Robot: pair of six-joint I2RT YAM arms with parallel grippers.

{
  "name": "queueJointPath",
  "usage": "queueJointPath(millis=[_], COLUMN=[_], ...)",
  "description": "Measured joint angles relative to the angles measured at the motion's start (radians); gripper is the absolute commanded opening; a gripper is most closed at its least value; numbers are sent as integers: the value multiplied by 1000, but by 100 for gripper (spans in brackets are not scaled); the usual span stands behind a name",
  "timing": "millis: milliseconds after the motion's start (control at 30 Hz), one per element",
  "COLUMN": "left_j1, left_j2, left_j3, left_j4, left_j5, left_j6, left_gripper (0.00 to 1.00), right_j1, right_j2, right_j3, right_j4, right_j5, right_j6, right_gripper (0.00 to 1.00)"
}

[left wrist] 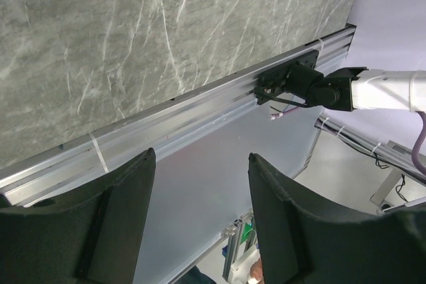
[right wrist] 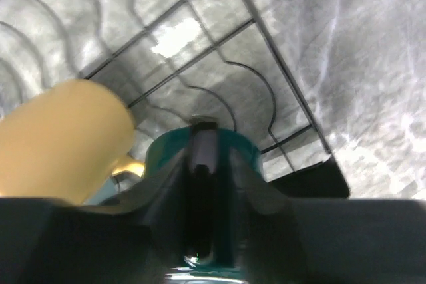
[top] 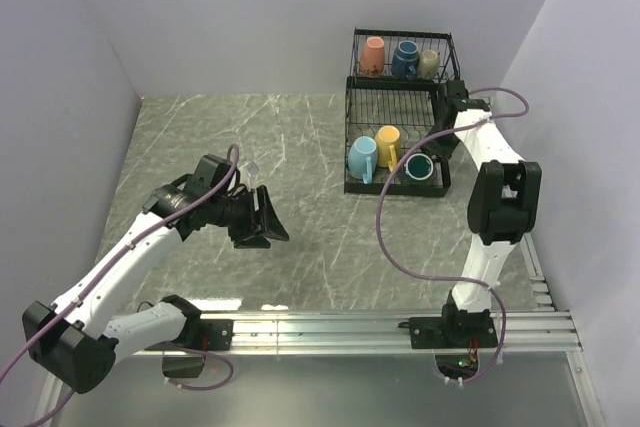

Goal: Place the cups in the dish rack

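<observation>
The black wire dish rack (top: 348, 137) stands at the back right. Its upper basket (top: 400, 33) holds the orange-pink (top: 372, 55), navy (top: 404, 57) and olive-grey (top: 428, 63) mugs. The lower tray holds the light blue (top: 362, 157), yellow (top: 388, 145) and dark teal (top: 420, 167) mugs. My right gripper (top: 437, 150) reaches into the tray's right side. In the right wrist view it (right wrist: 203, 134) is part open at the teal mug's (right wrist: 243, 147) rim, with the yellow mug (right wrist: 60, 138) to its left. My left gripper (top: 262, 217) is open and empty above the table's middle left (left wrist: 200, 164).
A metal rail (top: 350, 327) runs along the table's near edge and shows in the left wrist view (left wrist: 200, 111) with the right arm's base (left wrist: 299, 84). Grey walls close in the left, back and right. A purple cable (top: 385, 237) hangs from the right arm.
</observation>
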Motion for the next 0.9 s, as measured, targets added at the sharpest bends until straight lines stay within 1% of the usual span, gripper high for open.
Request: queueJointPath(millis=[67, 100, 133, 267, 300, 367, 433, 567, 900], left_j1=[0, 0, 0, 0, 0, 0, 0, 0, 0], left_j2=[-7, -9, -9, -9, -9, -9, -9, -9, -15], left_j3=[0, 0, 0, 0, 0, 0, 0, 0, 0], left_j4=[-2, -3, -4, -5, -5, -5, -5, -5, -5], left_j5=[-2, -3, -4, -9, -9, -9, -9, -9, -9], left_j6=[0, 0, 0, 0, 0, 0, 0, 0, -3], left_gripper=[63, 63, 63, 63, 63, 63, 63, 63, 63], right_j1=[-3, -5, -6, -8, -8, -8, -8, -22, -59], right_j2=[16, 26, 35, 46, 46, 46, 46, 46, 29], right_j3=[0, 0, 0, 0, 0, 0, 0, 0, 30], right_j4=[-13, -15, -13, -21, -24, -29, -34, -50, -101], right_j5=[8, 11, 14, 22, 23, 29, 37, 48, 19], right_j6=[11, 15, 21, 25, 24, 25, 24, 24, 30], right_gripper=[65, 73, 75, 79, 82, 84, 92, 94, 97])
